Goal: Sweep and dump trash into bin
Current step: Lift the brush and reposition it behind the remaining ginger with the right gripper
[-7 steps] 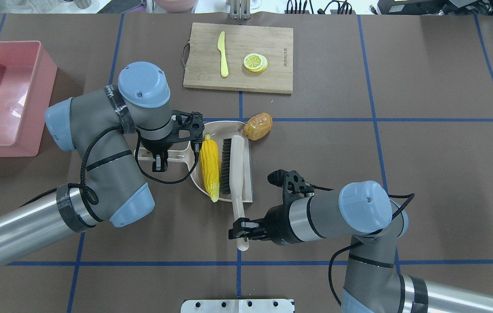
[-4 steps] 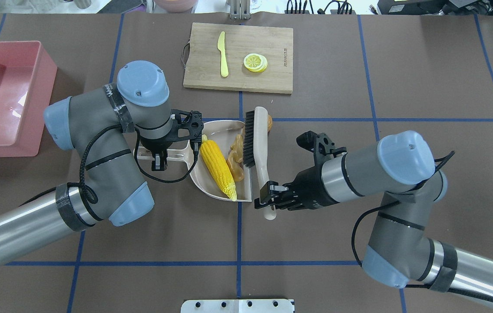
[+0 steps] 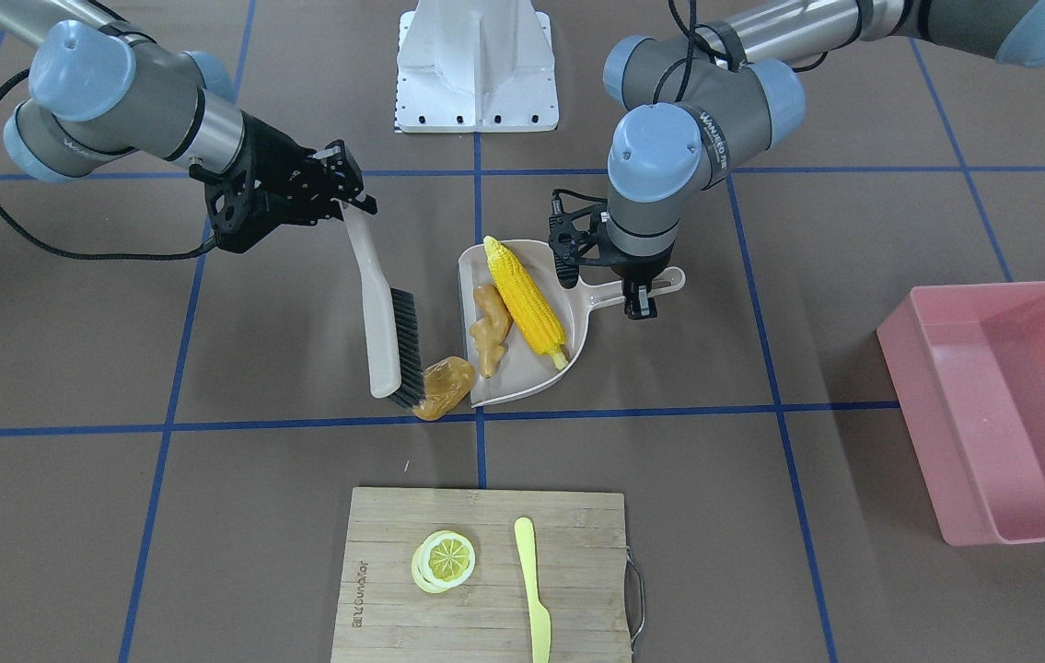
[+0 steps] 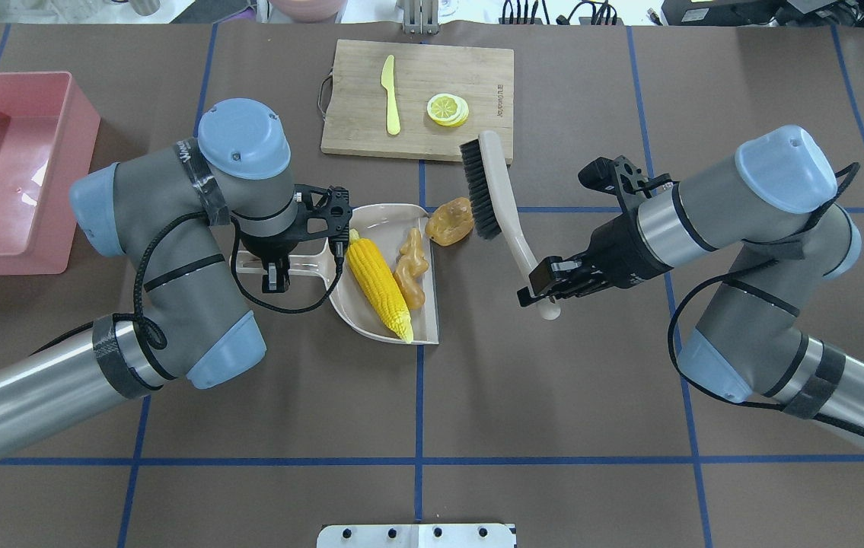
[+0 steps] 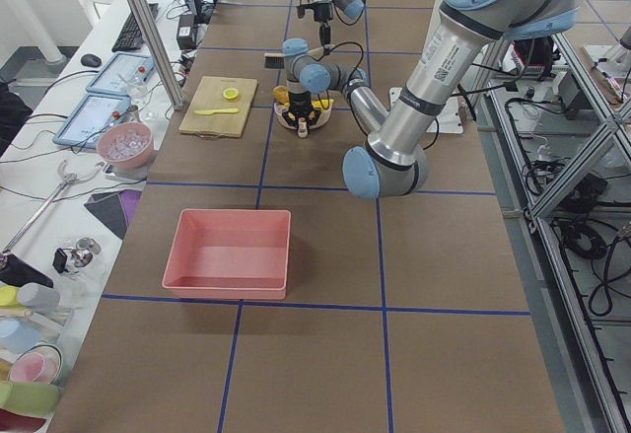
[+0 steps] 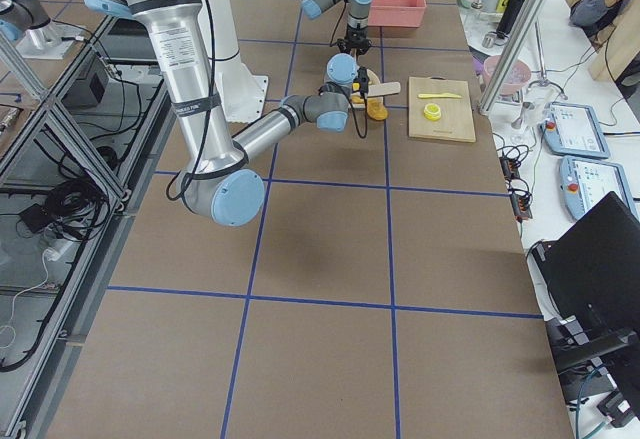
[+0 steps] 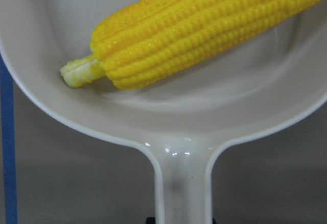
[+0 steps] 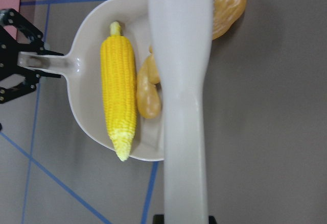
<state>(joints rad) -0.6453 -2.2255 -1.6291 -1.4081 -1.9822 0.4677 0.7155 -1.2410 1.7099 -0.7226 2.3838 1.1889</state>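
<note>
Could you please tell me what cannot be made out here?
Right wrist view: brush handle hides most of the potato, part of the ginger.
Overhead view: the left edge cuts off the bin.
Left wrist view: the bottom edge cuts off the fingers of the left gripper.

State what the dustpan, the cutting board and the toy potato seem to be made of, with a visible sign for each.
Dustpan: beige moulded plastic, glossy; glare spots on a smooth seamless surface.
Cutting board: probably bamboo, matt; pale strips with grain.
Potato: likely plastic or rubber, glossy, slightly translucent; shiny amber-brown skin.
</note>
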